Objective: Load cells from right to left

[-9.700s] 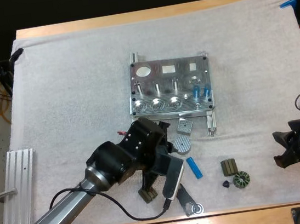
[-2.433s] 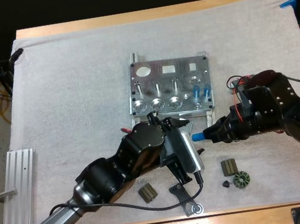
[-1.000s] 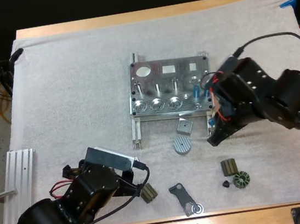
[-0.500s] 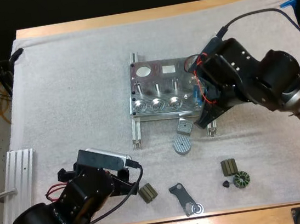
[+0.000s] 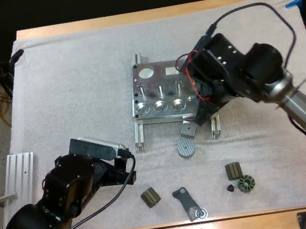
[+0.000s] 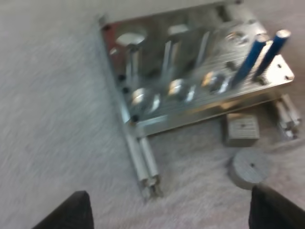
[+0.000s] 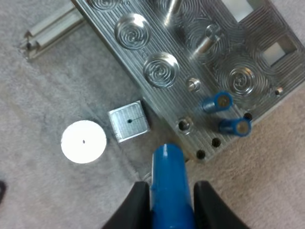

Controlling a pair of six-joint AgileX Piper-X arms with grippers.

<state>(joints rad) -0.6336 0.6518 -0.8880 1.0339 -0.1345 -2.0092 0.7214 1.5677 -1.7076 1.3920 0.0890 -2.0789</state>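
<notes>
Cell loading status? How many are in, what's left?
Two blue cylinders stand at the metal fixture's right end. Right gripper holds a third blue cylinder at its near right corner, not inserted. Left gripper open, holding nothing. Positions further left remain.

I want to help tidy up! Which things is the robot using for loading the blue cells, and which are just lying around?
For the job: the metal fixture; two blue cells standing in it; a third blue cell held in the right gripper.

Probably just lying about: square metal block; round metal disc; two olive blocks; dark bracket; small gear ring.
</notes>
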